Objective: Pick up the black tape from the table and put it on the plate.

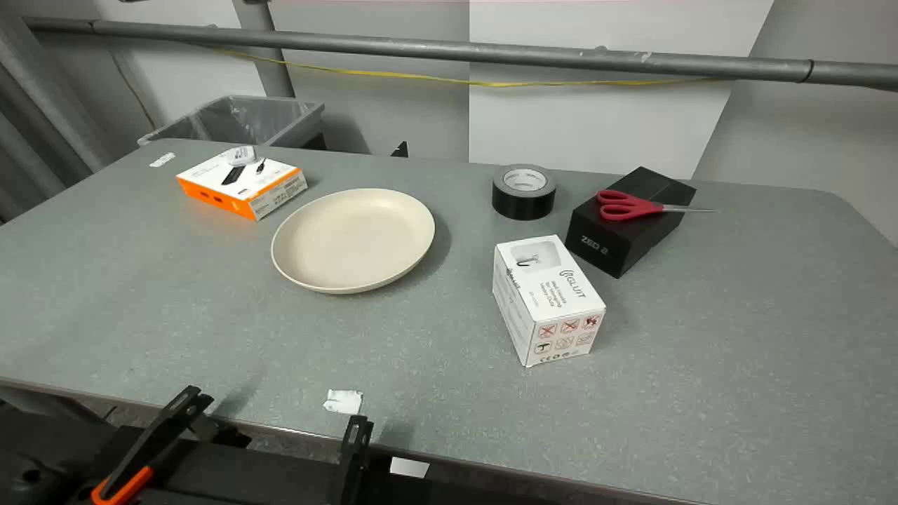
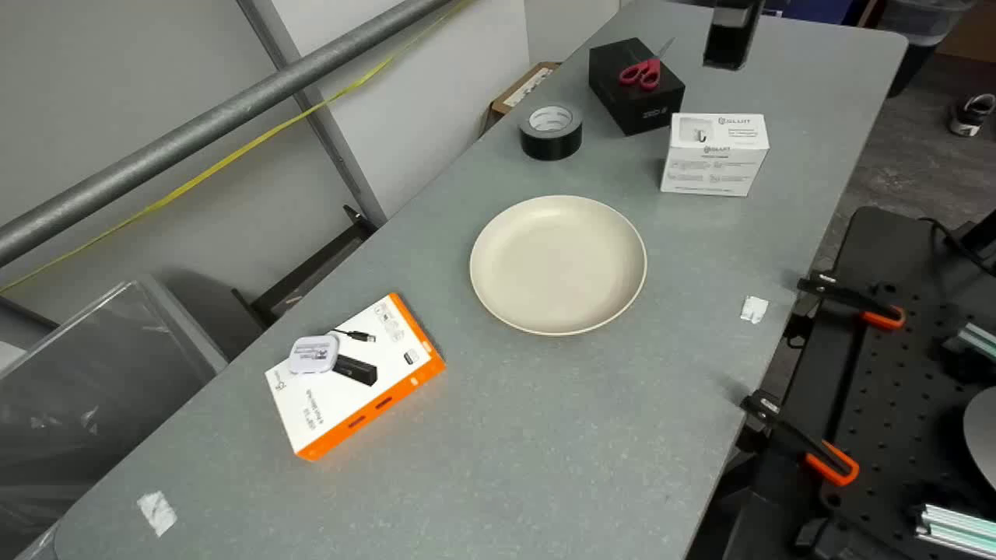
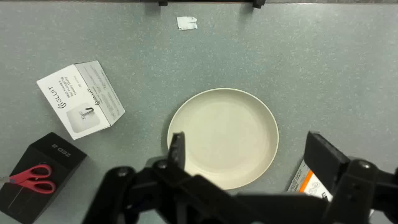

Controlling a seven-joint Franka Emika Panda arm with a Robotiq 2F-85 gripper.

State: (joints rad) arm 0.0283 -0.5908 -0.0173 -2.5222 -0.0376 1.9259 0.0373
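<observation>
Hanging, fingers wide apart, the gripper (image 3: 245, 139) partly hides the plate (image 3: 230, 130) low in the wrist view, open table (image 3: 326, 62) stretching to the top edge, the black tape (image 1: 523, 205) near the far edge, upper right of centre in an exterior view.

Black gripper (image 3: 244, 144), blocky fingers (image 3: 325, 155), round greyish screws (image 3: 364, 164)

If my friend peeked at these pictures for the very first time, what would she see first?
Probably the wide cream plate, the biggest round thing on the grey table. Next, the bright red scissors, lying on top of the black box, with the black tape sitting near that box in both exterior views. In the wrist view, the dark gripper stands open, hiding a bit of the plate's rim.
</observation>
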